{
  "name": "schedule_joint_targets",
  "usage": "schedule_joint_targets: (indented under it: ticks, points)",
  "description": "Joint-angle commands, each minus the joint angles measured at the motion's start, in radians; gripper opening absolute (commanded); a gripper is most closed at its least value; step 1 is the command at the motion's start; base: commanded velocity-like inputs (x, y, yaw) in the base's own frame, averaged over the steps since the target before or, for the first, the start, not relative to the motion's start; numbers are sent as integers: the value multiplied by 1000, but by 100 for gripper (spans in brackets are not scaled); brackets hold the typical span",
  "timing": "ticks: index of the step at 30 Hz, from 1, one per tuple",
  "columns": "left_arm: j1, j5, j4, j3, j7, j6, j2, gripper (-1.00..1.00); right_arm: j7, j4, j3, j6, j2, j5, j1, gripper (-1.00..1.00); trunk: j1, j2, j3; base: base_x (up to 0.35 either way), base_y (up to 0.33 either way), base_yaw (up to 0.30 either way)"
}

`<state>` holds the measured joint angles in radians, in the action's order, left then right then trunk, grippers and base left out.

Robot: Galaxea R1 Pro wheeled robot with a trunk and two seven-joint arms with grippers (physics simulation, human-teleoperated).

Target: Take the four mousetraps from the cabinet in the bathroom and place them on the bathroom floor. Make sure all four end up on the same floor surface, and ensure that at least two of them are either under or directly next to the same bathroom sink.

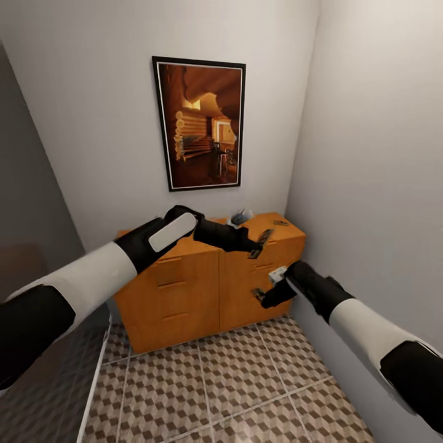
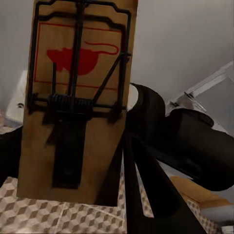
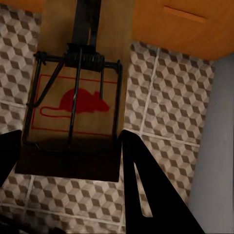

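In front of the orange cabinet (image 1: 209,289), each gripper was clamped on a mousetrap: the left gripper (image 1: 258,246) held one (image 2: 78,102) above its top, the right gripper (image 1: 261,297) another (image 3: 78,97) before its drawers. The traps looked light, stiff and thin, best pinched by the board's edge.

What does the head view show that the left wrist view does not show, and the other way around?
Head view: the framed picture on the wall, the right gripper and another mousetrap lying on the cabinet top. Left wrist view: the red mouse print and wire spring on the mousetrap held in the left gripper. Both: the cube-patterned floor.
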<state>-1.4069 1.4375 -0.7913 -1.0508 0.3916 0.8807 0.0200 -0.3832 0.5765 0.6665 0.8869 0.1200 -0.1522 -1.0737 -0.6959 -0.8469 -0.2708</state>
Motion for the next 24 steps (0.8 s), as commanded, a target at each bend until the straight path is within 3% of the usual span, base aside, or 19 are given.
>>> schedule_joint_targets:
  ticks: [1,5,10,14,17,20,22,24]
  points:
    - [5,-3,4,-13,8,-2,0,-100,4,1,7,-5,3,3,8,-100,4,6,2,-333,0,0]
    - [34,-4,10,-27,9,-2,0,-100,4,-2,7,-21,6,37,32,-100,20,34,14,-333,0,0]
    - [49,-3,11,-38,10,0,4,-100,5,-8,7,-33,9,48,60,-100,39,69,30,-334,0,0]
    - [85,-3,17,-98,9,1,9,-100,6,-11,7,-63,36,49,75,-100,54,97,43,-317,0,0]
    - [148,-4,51,-146,8,-1,10,-100,10,-25,7,-78,45,46,83,-100,66,118,52,-286,0,0]
    - [264,-6,160,-218,3,-18,6,-100,16,-80,7,-133,46,49,129,-100,77,139,61,-261,0,0]
    - [343,-6,271,-267,1,-77,1,-100,23,-123,7,-189,45,51,155,-100,85,153,68,-231,0,0]
    - [435,-6,378,-321,0,-180,-14,-100,36,-176,7,-250,44,68,183,-100,93,167,74,-188,0,0]
